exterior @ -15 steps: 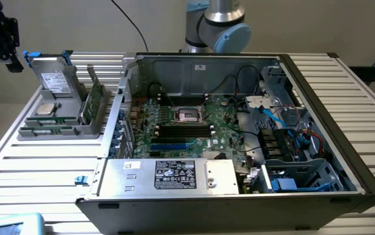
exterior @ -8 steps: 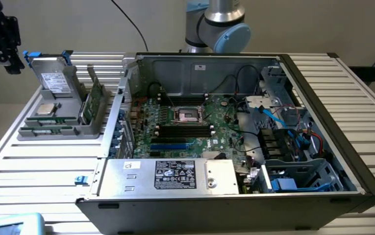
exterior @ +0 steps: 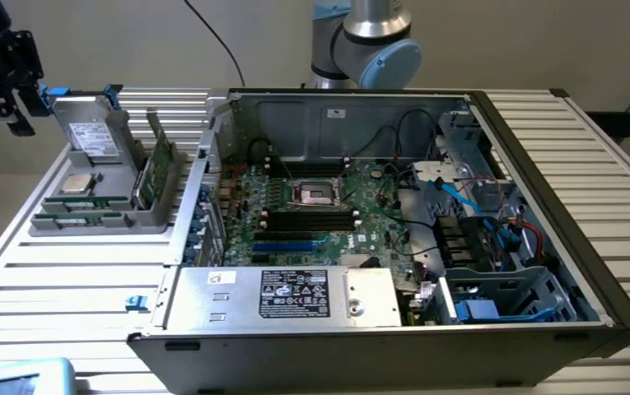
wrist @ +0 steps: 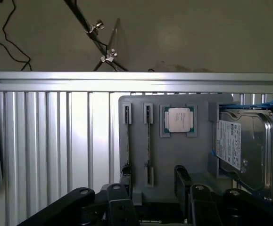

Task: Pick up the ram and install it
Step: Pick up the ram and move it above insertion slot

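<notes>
The computer case sits on the counter, taking up the middle and the exterior view's right. The holder sits just beside it, on the exterior view's left. In the holder, the drive stands at the far end and the processor lies flat nearer. The ram stands on edge in a slot at the near end, seemingly with a second stick beside it. The gripper hangs near the drive, farther to the exterior view's left, fingers apart. The arm's base rises behind the case.

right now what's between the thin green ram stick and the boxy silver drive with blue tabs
The small square silver processor chip, seated in the grey holder, in the wrist view.
</notes>
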`<state>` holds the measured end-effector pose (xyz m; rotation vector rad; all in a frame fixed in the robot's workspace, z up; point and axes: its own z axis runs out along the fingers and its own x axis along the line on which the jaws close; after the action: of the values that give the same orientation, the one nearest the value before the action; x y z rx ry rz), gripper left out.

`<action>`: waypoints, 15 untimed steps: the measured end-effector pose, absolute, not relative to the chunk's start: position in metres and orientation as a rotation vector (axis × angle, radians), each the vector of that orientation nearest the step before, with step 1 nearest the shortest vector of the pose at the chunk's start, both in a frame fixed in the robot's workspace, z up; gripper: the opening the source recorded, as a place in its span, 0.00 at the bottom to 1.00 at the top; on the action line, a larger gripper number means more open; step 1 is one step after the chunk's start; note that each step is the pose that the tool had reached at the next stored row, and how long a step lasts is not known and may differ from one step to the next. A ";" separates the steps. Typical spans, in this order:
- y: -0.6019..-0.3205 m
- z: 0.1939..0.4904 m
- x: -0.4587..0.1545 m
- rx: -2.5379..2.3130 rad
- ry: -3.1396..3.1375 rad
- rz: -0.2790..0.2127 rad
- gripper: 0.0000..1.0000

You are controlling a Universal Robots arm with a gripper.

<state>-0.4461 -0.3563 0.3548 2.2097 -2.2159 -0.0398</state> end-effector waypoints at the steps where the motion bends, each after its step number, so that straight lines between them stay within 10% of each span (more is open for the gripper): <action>1: -0.356 0.353 -0.446 2.210 -2.216 -0.040 0.49; 15: -0.359 0.327 -0.436 2.210 -2.216 -0.039 0.49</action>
<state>-0.4362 -0.3589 0.3274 2.2098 -2.2157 -0.0390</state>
